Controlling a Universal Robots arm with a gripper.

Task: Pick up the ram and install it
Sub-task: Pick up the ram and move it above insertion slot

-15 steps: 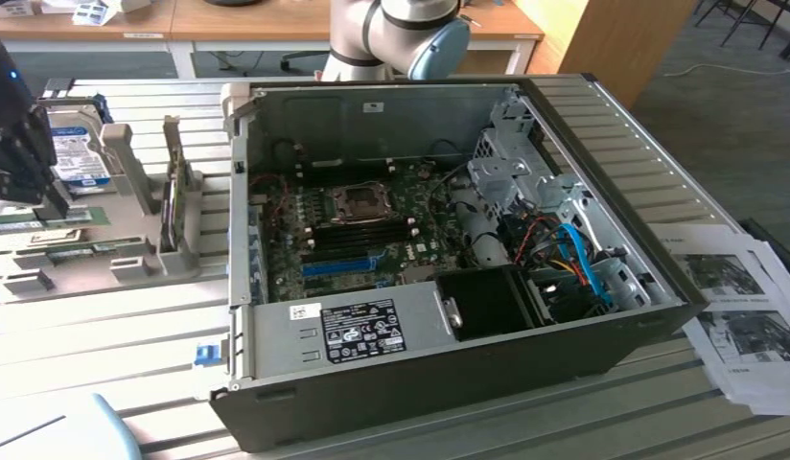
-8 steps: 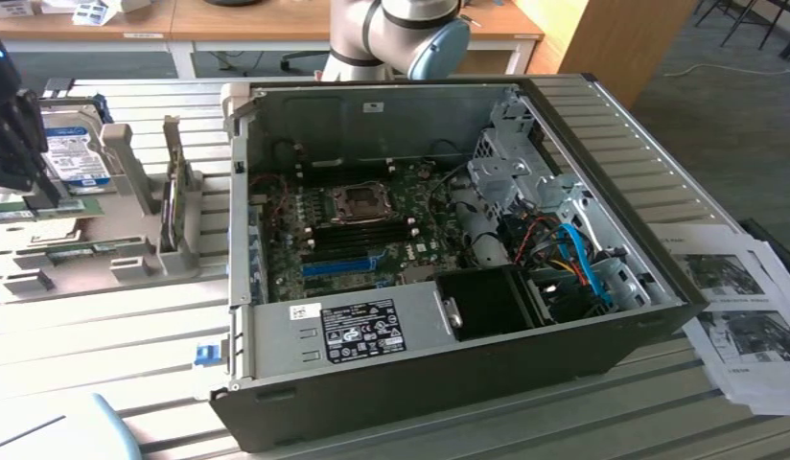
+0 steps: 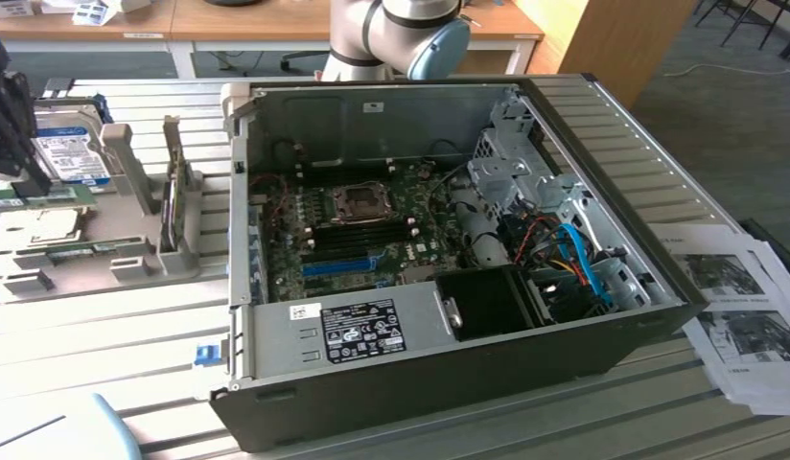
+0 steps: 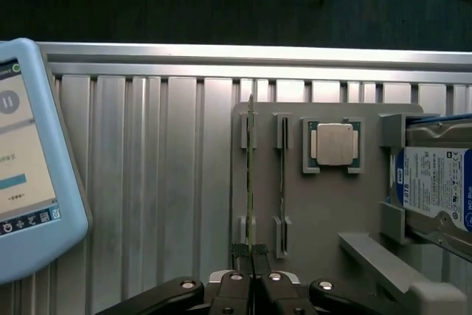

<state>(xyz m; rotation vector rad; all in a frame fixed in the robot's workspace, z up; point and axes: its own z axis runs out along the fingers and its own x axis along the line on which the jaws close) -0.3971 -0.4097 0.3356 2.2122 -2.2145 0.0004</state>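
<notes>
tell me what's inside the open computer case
Inside the computer case lies a green motherboard with a CPU socket, a blue slot, blue cables and a black box. The black box and a labelled metal cover hide whatever sits beneath them.

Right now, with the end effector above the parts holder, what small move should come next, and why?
Probably a short, straight lift away from the grey holder, without tilting. The end effector looks closed on one end of the ram, which stands on edge, already lifted out above two narrow brackets of the holder. More height keeps the thin board clear of the holder.
</notes>
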